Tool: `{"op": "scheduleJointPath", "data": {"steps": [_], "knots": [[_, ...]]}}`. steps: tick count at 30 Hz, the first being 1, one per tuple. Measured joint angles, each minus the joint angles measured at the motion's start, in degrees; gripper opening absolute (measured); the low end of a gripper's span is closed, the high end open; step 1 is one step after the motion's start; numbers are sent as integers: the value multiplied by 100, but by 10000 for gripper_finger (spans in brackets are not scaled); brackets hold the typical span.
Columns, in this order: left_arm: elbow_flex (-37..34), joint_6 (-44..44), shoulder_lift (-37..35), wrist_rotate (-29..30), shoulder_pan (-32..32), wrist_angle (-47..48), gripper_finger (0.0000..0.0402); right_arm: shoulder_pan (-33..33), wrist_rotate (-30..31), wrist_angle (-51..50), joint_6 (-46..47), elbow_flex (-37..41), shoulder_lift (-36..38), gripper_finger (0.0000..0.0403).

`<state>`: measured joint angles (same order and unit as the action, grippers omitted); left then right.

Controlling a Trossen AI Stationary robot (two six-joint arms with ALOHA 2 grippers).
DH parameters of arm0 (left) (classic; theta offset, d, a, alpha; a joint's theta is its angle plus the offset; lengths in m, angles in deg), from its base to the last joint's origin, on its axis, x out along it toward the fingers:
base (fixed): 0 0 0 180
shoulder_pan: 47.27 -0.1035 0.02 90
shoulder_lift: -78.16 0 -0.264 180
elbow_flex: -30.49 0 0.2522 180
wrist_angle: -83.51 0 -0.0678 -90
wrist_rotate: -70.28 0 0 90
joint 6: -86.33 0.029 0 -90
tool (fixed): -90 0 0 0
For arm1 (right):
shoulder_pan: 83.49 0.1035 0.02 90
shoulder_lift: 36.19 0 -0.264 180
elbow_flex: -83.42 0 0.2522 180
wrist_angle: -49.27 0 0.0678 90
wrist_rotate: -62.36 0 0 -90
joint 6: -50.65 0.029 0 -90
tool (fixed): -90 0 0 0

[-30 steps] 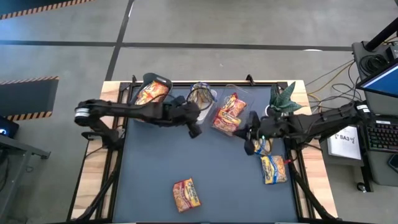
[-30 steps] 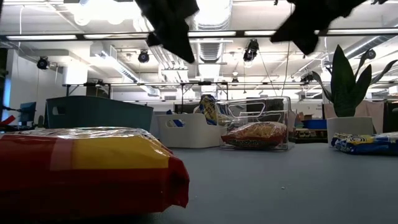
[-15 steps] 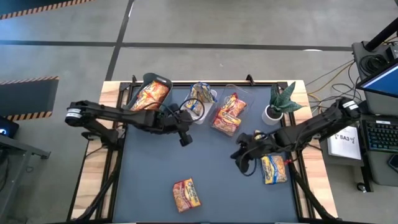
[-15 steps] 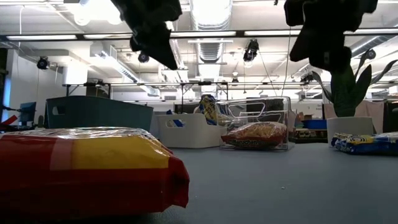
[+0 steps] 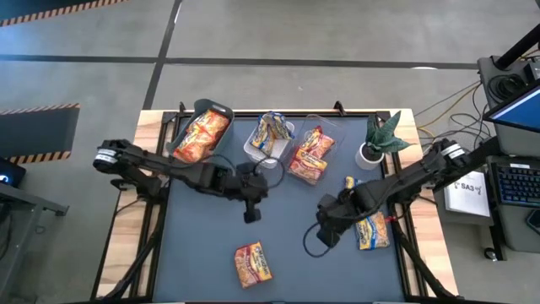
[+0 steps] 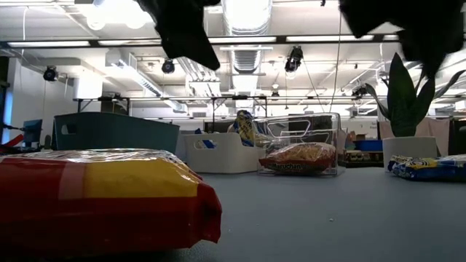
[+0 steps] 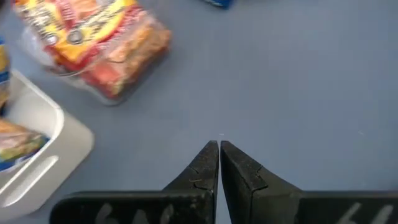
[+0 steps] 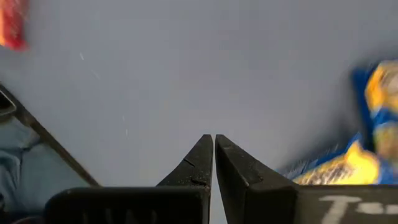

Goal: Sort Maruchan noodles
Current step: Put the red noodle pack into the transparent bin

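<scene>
Right now both arms hang over the blue mat with nothing in them: the left gripper pinched closed mid-table, the right gripper closed too, just beside a blue-and-yellow ramen packet. An orange-red ramen packet lies near the front edge.

**Both my claws closed and empty above the table**

My left gripper hangs mid-table, fingers pressed together, arm reaching in from the left edge. My right gripper hangs lower right of centre, fingers likewise together, arm angled in from the right.
</scene>
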<state>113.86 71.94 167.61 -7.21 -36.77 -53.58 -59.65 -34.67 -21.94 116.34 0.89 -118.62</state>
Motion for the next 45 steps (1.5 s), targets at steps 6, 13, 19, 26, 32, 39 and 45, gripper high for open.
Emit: {"op": "scheduleJointPath", "data": {"steps": [6, 13, 19, 26, 32, 39, 45], "knots": [[0, 87, -9, -49, 682, 234, 0, 507, 21, -9, 648, -19, -324, 9], [-252, 220, -15, -702, 1667, 881, 0, 930, 816, 1082, 705, -13, -797, 9], [-710, -970, -9, -696, 2536, 469, 0, 950, 869, 2844, 367, -28, -1320, 9], [-1400, -2026, 0, 57, 3340, -855, 0, 918, 914, 4090, -148, -37, -1769, 35], [-1503, -2269, 257, 1021, 3660, -1970, 0, 910, 2365, 5130, -880, -39, -1843, 97], [-1469, -2103, 1155, 1097, 3706, -2903, 0, 918, 2806, 5657, -978, -36, -2110, 162], [-1363, -2294, 1710, 1141, 3710, -2915, 0, 920, 2728, 6583, -559, -33, -2772, 219]]}}
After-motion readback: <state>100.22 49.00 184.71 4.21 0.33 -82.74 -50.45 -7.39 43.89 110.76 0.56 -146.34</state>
